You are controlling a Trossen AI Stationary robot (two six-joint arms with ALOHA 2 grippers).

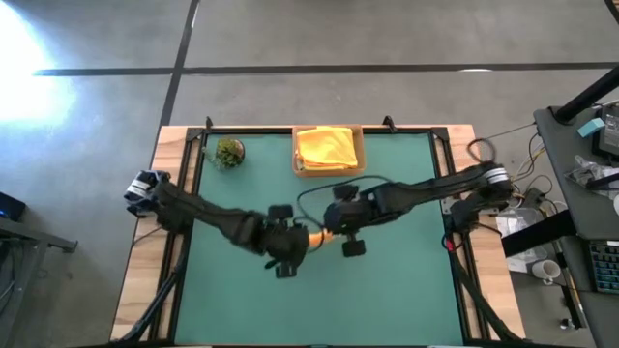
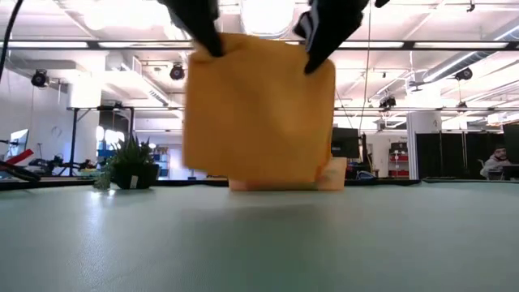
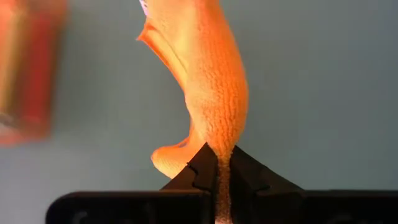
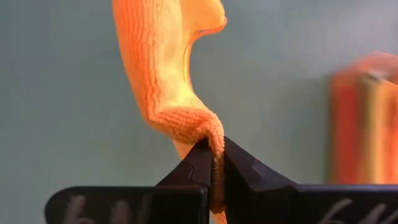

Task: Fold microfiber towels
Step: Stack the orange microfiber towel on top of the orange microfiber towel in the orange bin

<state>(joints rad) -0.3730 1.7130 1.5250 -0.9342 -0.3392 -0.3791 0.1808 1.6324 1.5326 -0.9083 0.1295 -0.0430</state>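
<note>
the orange towel (image 2: 259, 109) hangs flat above the mat's (image 1: 406, 290) centre, top edge running 9 to 3 o'clock. the left gripper (image 3: 217, 169), at 9 o'clock, is clamped on one top corner; the right gripper (image 4: 214, 163), at 3 o'clock, pinches the other. yellow towels (image 1: 327, 147) lie in the tray (image 1: 298, 166) at 12 o'clock.

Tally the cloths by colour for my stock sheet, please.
Orange microfiber towel, held up off the table by the left pincer and right pincer: 1
Yellow microfiber cloth in the tan cardboard tray: 1 visible
Total: 2
</note>
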